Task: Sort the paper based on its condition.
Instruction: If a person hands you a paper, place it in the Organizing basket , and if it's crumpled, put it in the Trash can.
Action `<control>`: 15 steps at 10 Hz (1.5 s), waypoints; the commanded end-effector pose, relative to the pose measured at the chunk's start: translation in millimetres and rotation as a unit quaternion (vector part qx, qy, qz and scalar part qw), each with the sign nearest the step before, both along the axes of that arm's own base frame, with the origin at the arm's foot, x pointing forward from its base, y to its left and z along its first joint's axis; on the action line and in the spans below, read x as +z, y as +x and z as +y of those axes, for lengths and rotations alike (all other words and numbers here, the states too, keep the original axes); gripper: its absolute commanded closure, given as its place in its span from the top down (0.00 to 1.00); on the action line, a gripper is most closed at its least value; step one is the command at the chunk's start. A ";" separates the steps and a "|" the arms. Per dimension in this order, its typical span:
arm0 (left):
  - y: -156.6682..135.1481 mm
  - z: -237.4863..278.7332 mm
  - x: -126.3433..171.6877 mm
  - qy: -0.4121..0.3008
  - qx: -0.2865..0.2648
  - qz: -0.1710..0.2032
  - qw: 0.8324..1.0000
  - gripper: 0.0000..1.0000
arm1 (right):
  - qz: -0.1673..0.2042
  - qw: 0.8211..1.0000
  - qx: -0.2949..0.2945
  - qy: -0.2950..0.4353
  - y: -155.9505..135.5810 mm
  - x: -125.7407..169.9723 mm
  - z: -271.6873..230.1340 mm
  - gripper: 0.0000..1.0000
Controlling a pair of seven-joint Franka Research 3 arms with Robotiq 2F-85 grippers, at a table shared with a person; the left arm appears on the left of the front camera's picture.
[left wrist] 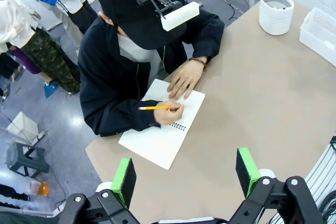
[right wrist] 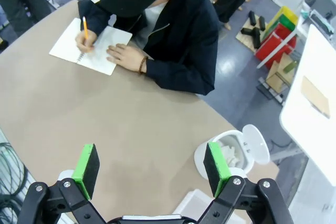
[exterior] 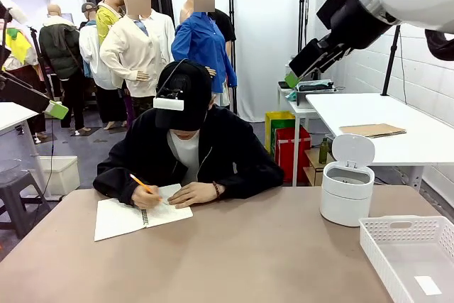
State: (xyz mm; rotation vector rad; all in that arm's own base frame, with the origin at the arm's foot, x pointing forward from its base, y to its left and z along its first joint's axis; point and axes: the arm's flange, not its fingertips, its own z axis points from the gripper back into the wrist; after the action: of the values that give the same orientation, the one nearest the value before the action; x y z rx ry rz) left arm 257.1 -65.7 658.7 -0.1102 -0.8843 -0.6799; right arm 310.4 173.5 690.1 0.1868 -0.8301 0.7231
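The paper (right wrist: 229, 153) was hard to make out. It was a lumpy white mass inside the open bin (exterior: 346, 204), partly hidden behind one finger of the right gripper (right wrist: 150, 153), and I could not tell whether it was one wad or several. From the front, the bin's rim hid most of its inside. The basket (exterior: 376, 250) beside the bin was cut off by the right and bottom edges of the front view; a flat slip (exterior: 428, 285) lay on its floor. Both grippers hung high above the table (exterior: 234, 260). The right one had its jaws spread wide with nothing between the pads. The left gripper (left wrist: 185, 163) was equally wide apart and also empty. At the far edge, a person leaned over a notebook (left wrist: 157, 142). One hand (left wrist: 170, 114) gripped a pencil (left wrist: 155, 108), and the other hand (left wrist: 184, 80) lay flat on the page and covered part of it. The notebook sat near the far left edge and the bin near the far right, with the basket at the near right corner. A broad bare stretch of tabletop lay open between them and towards the robot's side.
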 end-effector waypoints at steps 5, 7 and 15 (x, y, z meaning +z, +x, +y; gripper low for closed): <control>1.3 -1.7 -0.2 0.000 -0.002 0.001 1.000 1.00 | 0.011 1.000 -0.008 0.004 -15.4 -7.1 -11.4 1.00; 1.3 -1.7 -0.2 0.000 -0.002 0.001 1.000 1.00 | 0.011 1.000 -0.008 0.004 -15.4 -7.1 -11.4 1.00; 1.3 -1.7 -0.2 0.000 -0.002 0.001 1.000 1.00 | 0.011 1.000 -0.008 0.004 -15.4 -7.1 -11.4 1.00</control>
State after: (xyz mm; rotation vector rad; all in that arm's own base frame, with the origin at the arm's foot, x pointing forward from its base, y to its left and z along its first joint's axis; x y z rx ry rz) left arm 258.6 -68.1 658.0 -0.1153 -0.8810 -0.6879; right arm 293.8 161.6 684.8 0.1943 -0.8040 0.7032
